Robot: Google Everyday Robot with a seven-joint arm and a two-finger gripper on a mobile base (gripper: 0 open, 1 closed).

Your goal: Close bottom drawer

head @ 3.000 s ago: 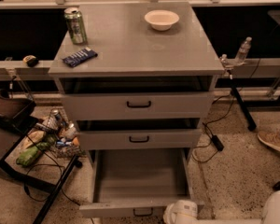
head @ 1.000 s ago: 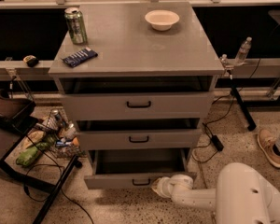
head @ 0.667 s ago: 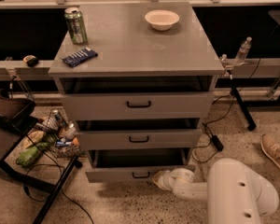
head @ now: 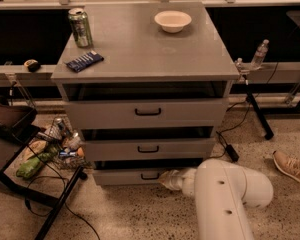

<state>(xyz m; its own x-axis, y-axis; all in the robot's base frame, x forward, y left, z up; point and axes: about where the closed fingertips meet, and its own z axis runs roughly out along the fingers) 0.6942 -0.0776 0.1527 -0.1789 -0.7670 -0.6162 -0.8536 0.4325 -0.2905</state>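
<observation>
- Bottom drawer (head: 122, 177) is the lowest of three grey drawers in the cabinet (head: 140, 49), down by the floor. Its flat front lies pushed in close under the middle drawer, with only a dark slit between the two.
- Its small black handle (head: 150, 176) sits at the centre of the front panel.
- The gripper (head: 165, 179) is low at the front of the cabinet, just right of that handle, with its tip touching or all but touching the front of the bottom drawer. I cannot tell whether it is spread or pressed together.
- The white arm (head: 230, 194) runs from the gripper out past the cabinet's lower right, where a thick rounded link bends down to the lower edge of the view.
- The middle drawer (head: 190, 148) and the top drawer (head: 105, 115) each show a dark gap above their fronts.
- On the cabinet's top, a green can (head: 80, 27) stands upright near the back left corner.
- A dark blue packet (head: 85, 61) lies flat just in front of the can, near the top's left edge.
- A pale bowl (head: 173, 20) sits toward the back of the top, right of centre.
- Left of the cabinet, near the floor, a heap of cans and wrapped snacks (head: 50, 144) lies beside a black stand.
- Right of the cabinet, a clear water bottle (head: 259, 54) stands on a ledge about level with the cabinet's top.
- A black cable (head: 229, 149) lies on the speckled floor by the cabinet's lower right corner.
- A tan shoe (head: 291, 167) lies farther right, well apart from the cabinet.
</observation>
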